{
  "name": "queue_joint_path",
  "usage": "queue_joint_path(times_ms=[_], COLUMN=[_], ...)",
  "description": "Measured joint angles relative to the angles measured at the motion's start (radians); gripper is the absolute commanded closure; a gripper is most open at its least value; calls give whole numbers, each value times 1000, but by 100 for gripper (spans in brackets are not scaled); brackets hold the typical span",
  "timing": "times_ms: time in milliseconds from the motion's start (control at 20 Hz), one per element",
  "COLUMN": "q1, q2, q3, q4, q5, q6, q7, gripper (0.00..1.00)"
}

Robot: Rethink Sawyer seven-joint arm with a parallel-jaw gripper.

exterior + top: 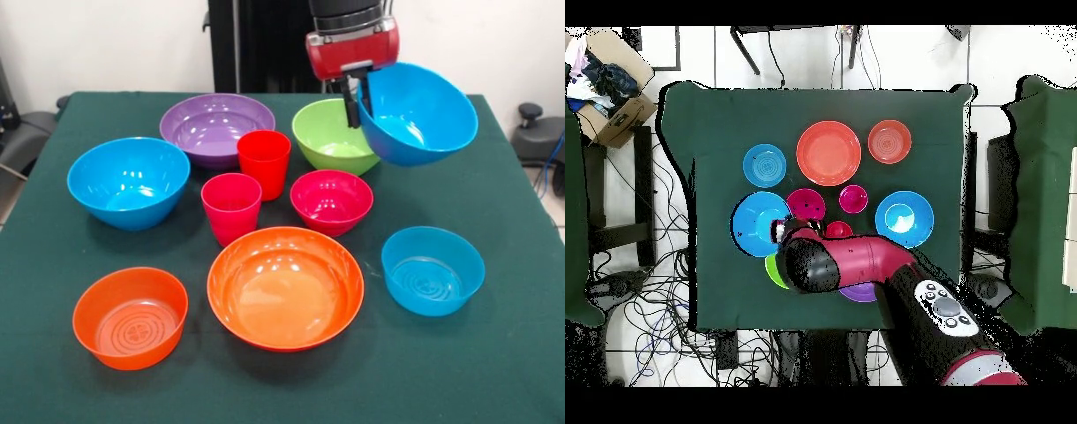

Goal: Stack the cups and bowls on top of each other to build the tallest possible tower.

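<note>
My gripper (357, 99) is shut on the rim of a large blue bowl (417, 113) and holds it tilted above the table, beside the lime green bowl (328, 134). In the overhead view the gripper (781, 232) holds this bowl (755, 222) left of the arm. The red-orange cup (264, 162) and the pink cup (231, 207) stand upright mid-table. Around them stand the purple bowl (216, 125), the second large blue bowl (128, 181), the small magenta bowl (331, 200), the large orange bowl (285, 287), the small orange bowl (130, 316) and the light blue bowl (433, 269). All stand apart, nothing nested.
The green cloth table (494, 371) holds everything. In the overhead view the arm (865, 265) hides most of the purple bowl and part of the green bowl (773, 272). A cardboard box (610, 95) and cables lie on the floor beside the table.
</note>
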Motion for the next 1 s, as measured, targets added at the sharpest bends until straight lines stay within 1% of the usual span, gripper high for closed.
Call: queue_joint_path(times_ms=[300, 500, 800, 1000], q1=[25, 52, 94, 110], q2=[4, 26, 47, 61], q3=[-42, -95, -148, -172], q4=[8, 8, 7, 7], q5=[0, 1, 3, 2], q6=[-47, -93, -132, -158], q7=[0, 0, 0, 0], gripper=[100, 100, 100, 100])
